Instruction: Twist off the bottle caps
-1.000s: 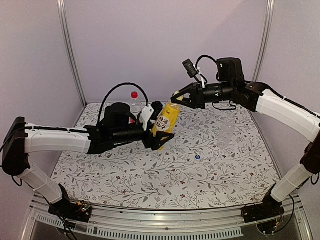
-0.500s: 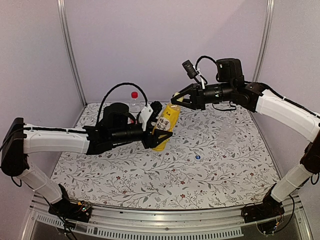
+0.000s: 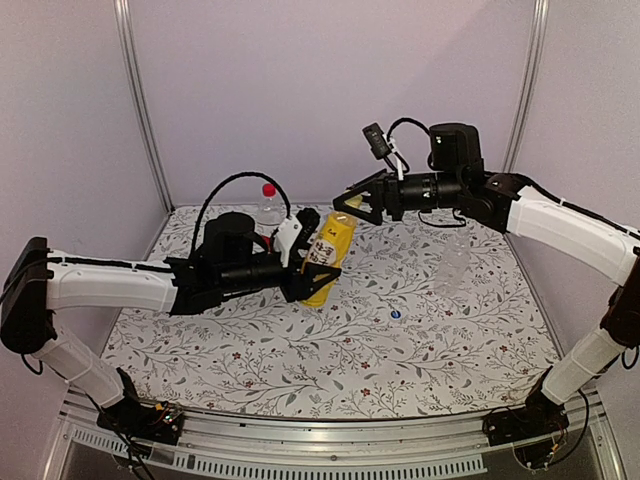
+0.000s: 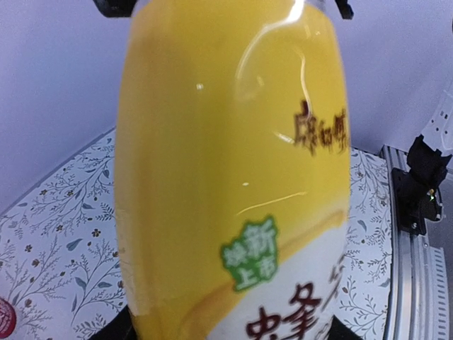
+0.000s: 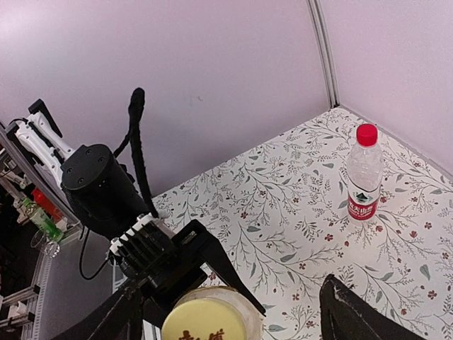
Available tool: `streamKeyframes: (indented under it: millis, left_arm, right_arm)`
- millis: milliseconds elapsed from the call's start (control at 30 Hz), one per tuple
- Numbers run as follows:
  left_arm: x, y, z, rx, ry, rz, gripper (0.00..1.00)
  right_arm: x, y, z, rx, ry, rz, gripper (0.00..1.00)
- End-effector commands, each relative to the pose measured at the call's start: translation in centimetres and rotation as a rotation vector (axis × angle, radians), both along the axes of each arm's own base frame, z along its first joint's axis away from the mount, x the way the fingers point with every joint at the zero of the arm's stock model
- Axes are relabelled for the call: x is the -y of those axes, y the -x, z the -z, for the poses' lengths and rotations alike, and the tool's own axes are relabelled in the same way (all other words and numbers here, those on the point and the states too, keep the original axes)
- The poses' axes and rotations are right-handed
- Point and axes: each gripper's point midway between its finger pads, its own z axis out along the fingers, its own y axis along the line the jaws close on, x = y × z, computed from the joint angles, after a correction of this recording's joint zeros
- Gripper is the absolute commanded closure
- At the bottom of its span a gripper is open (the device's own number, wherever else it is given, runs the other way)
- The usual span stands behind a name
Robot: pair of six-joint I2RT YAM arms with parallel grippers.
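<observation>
My left gripper (image 3: 318, 268) is shut on the yellow-orange bottle (image 3: 327, 252), holding it tilted above the table; the bottle's body (image 4: 226, 177) fills the left wrist view. My right gripper (image 3: 350, 205) stands open at the bottle's top. Its fingers (image 5: 347, 312) flank the yellow cap (image 5: 205, 322) without touching it. The clear bottle with a red-and-white label (image 3: 268, 208) (image 5: 363, 180) stands upright at the back left, its red cap (image 3: 268, 189) (image 5: 366, 134) on. A small blue cap (image 3: 395, 315) lies loose on the table.
A faint clear bottle (image 3: 455, 262) stands on the right part of the floral table (image 3: 300, 360). Purple walls and metal posts (image 3: 140, 110) close in the back and sides. The left arm's cable (image 3: 235, 180) arches above its wrist.
My right gripper has opened off the yellow cap. My left gripper has closed on the yellow bottle and barely moved it.
</observation>
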Motion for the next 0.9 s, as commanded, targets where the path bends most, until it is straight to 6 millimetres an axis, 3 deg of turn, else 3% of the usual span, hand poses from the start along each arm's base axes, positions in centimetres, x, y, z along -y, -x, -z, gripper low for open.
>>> streamKeyframes:
  millis: [0,700,867]
  left_arm:
    - [-0.4,0.0,-1.3,0.014,0.049,-0.013,0.50]
    - [-0.5,0.1,-0.8,0.002,0.038,-0.017,0.52]
    - [-0.5,0.1,-0.9,0.002,0.041,-0.018,0.52]
  right_arm:
    - [-0.3,-0.5,-2.4,0.012,-0.061,0.095,0.18]
    - [-0.6,0.3,-3.0,0.005,-0.094,0.072,0.59]
    - [-0.6,0.6,-2.9,0.004,-0.097,0.057,0.61]
